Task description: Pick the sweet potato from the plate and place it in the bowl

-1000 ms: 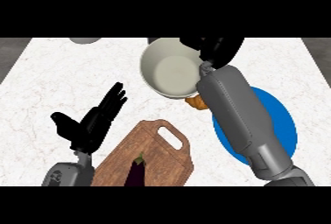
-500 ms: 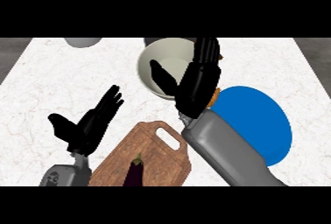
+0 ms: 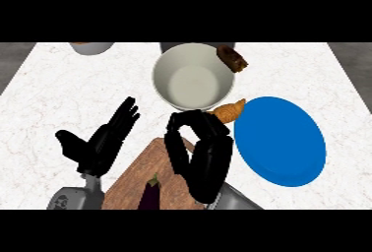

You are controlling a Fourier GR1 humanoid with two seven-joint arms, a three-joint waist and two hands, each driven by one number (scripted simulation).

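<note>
Worktop: white marbled worktop (image 3: pixel 44 98). It carries everything, and the items crowd its far and right parts.
Plate: round blue plate (image 3: pixel 280 140) near the right edge, with nothing on it. Judged from that, the pick is done.
Bowl: round cream bowl (image 3: pixel 167 78) towards the far edge at mid-width. It is the target. Its floor looks bare.
Board: brown wooden cutting board (image 3: pixel 134 172) at the near edge, partly under the right forearm. A dark purple aubergine (image 3: pixel 150 194) lies on it. Neither is part of the task.
Right hand: black right hand (image 3: pixel 207 157) hangs over the board's far end, between bowl and plate. Its fingers (image 3: pixel 174 140) are curled in towards the thumb in a loop, and nothing shows inside it. This reads as a hand that has let go.
Left hand: black left hand (image 3: pixel 98 145) rests left of the board, fingers straight and slightly spread, out of the work.
Orange piece: curved orange-brown lump (image 3: pixel 231 109) lies in the gap between bowl and plate, just beyond the right fingertips. It is apparently not held. Contact cannot be told.
Sweet potato: dark brown lumpy sweet potato (image 3: pixel 232 58), so I judge it, sits at the bowl's far right rim and overlaps it. I cannot tell whether it is perched on the rim or partly inside. It lies well apart from the curled fingers, across the bowl.
Risk: placement looks marginal and the piece could tip outward.
Background: small grey cup (image 3: pixel 91 47) at the far left edge.
</note>
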